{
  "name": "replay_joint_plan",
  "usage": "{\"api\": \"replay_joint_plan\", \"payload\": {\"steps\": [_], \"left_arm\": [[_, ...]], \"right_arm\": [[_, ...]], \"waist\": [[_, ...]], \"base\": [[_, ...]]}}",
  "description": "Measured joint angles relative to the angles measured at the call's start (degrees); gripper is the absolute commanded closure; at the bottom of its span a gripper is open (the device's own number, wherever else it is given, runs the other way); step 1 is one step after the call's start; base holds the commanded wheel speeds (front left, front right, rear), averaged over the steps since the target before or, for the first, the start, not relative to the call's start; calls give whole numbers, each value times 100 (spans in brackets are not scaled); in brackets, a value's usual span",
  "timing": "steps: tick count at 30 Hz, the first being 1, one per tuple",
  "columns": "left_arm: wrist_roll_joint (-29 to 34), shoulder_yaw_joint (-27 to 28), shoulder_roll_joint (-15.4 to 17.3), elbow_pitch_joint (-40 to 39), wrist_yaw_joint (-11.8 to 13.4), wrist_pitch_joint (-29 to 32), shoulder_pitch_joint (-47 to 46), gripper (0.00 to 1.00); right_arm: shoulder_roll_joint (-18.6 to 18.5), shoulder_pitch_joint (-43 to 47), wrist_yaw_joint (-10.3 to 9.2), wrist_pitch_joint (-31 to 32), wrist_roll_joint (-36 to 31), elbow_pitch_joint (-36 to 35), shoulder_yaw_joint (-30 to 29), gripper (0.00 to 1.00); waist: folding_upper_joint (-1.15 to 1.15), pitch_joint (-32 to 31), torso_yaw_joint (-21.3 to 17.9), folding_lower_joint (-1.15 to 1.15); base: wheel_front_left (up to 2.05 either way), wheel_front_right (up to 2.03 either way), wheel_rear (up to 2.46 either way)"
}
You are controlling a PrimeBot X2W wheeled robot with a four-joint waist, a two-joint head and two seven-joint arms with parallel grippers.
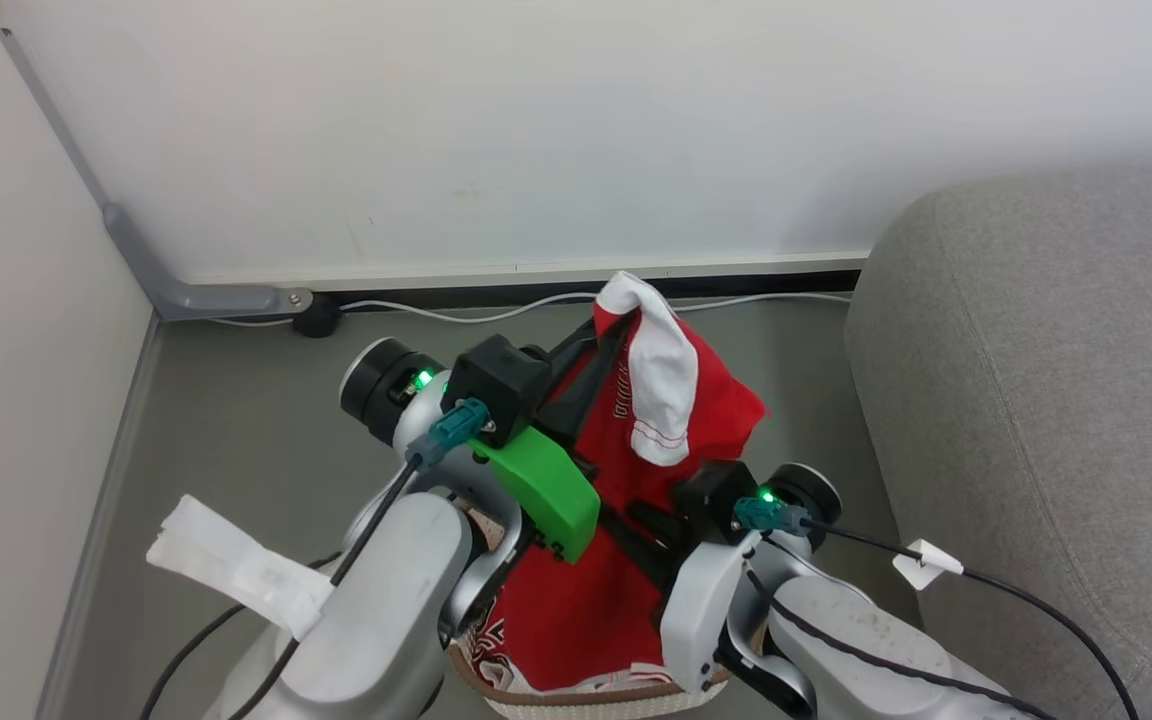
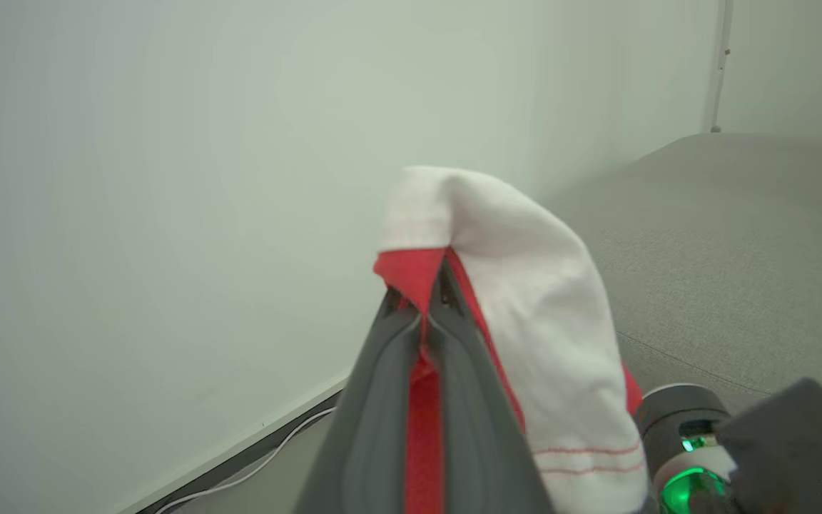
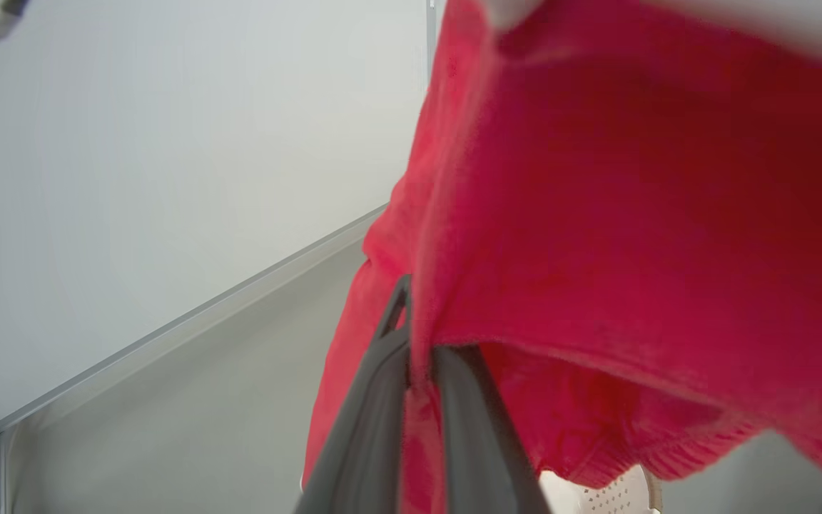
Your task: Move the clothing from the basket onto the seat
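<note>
Both of my grippers are pinching the clothing point(image 1: 711, 410): my left gripper point(image 2: 431, 289) is pressing its fingers together on a red fold at the top, where the white sleeve point(image 2: 525, 321) is draping over toward five o'clock, and my right gripper point(image 3: 417, 343) is clamping a red fold lower down. It is hanging between them, its lower part trailing at six o'clock into the basket point(image 1: 586, 703), while the seat point(image 1: 1046, 400) is standing at three o'clock on the grey floor point(image 1: 236, 420).

Both arms are raised side by side; the left gripper point(image 2: 427, 300) is held higher, the right gripper point(image 3: 422, 339) lower, each clamped on the clothing point(image 1: 726, 410).
</note>
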Motion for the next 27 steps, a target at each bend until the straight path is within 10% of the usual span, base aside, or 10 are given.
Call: {"api": "replay_joint_plan", "payload": {"steps": [7,10,11,27], "left_arm": [[2,320,31,201,278,66,9,100],[-16,447,58,272,354,65,34,45],[-20,468,75,281,399,64,54,2],[-232,615,155,296,499,-305,511,0]], "right_arm": [[-107,-104,0,-79,244,-8,193,100],[-196,-131,0,-124,332,-30,168,100],[-227,-136,0,-127,350,-35,154,100],[-821,-172,-63,-230,615,-445,-900,100]], "waist": [[0,74,-108,0],[0,104,-186,0],[0,114,-214,0],[0,200,-773,0]], "base": [[0,0,0],[0,0,0],[0,0,0],[0,0,0]]}}
